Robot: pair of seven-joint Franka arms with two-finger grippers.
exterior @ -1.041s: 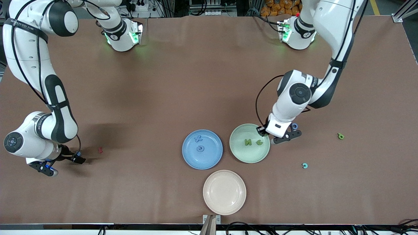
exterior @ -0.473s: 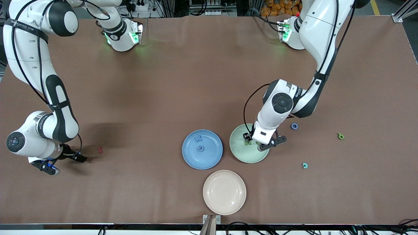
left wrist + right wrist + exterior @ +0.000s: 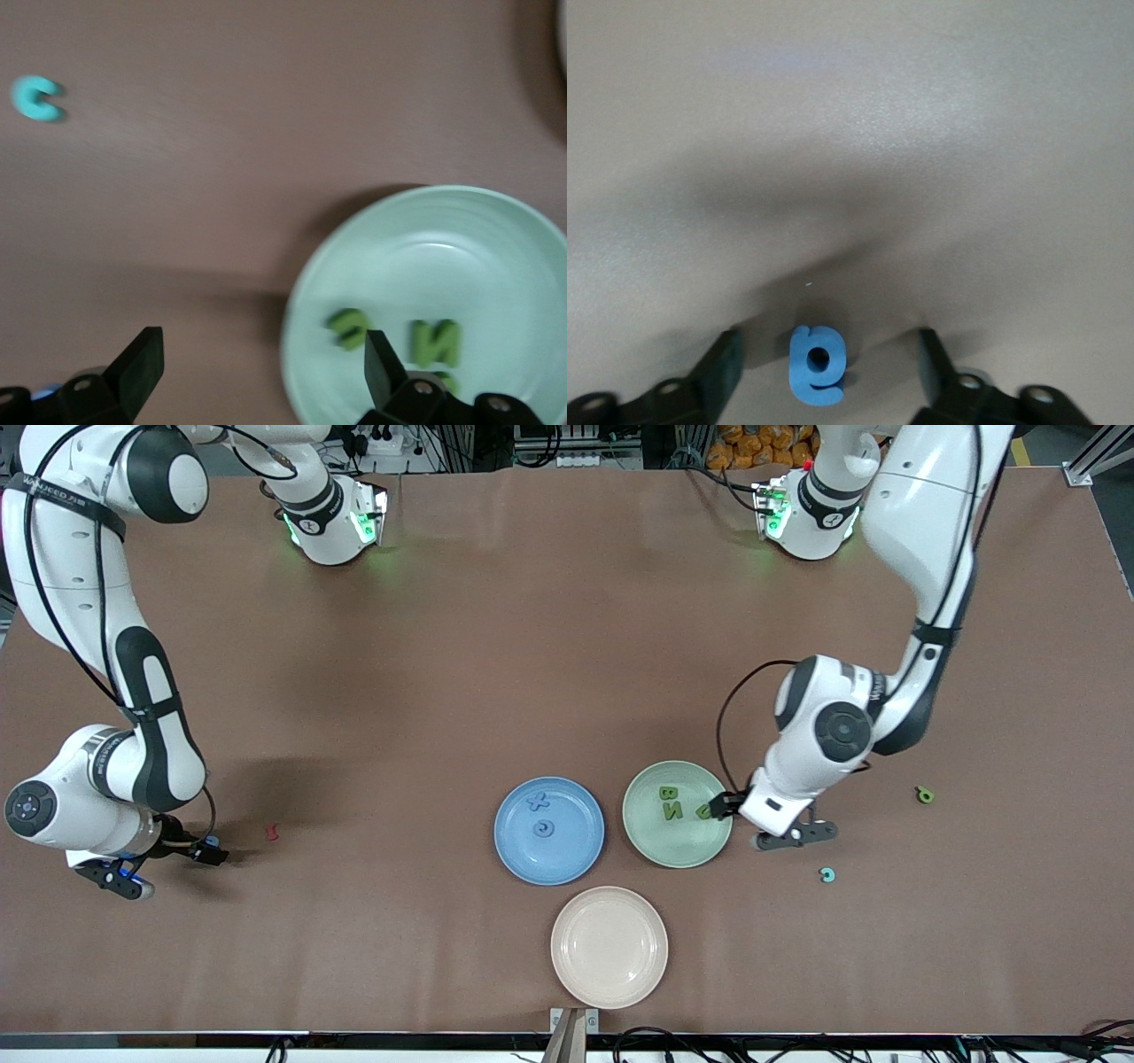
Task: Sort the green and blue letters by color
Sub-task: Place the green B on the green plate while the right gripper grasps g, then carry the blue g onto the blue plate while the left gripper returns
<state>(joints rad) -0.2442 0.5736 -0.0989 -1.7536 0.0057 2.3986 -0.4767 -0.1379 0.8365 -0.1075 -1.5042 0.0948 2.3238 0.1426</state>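
**Three greens in the green plate, a blue letter between the right gripper's fingers**

Green letters (image 3: 671,802) first: three of them lie in the green plate (image 3: 649,841), a B, an N and a curved one near the rim toward the left arm's end. In the blue plate (image 3: 516,859) beside it sit two blue letters (image 3: 539,815), an X and a round one nearer the front camera. Out on the table toward the left arm's end, a green loose letter (image 3: 925,794) lies well apart from the plates, and a teal C (image 3: 827,875) lies nearer the camera than that.

The left gripper (image 3: 767,821) hangs at the green plate's edge, fingers spread wide with nothing between them; in its wrist view one finger (image 3: 383,367) is over the plate and the other over bare table.

Over at the right arm's end, the right gripper (image 3: 166,864) is low at the table, fingers apart on either side of a small blue letter (image 3: 817,365) lying flat, not touching it. A dark red letter (image 3: 273,833) lies near it. The beige plate (image 3: 571,965) is nearest the camera.
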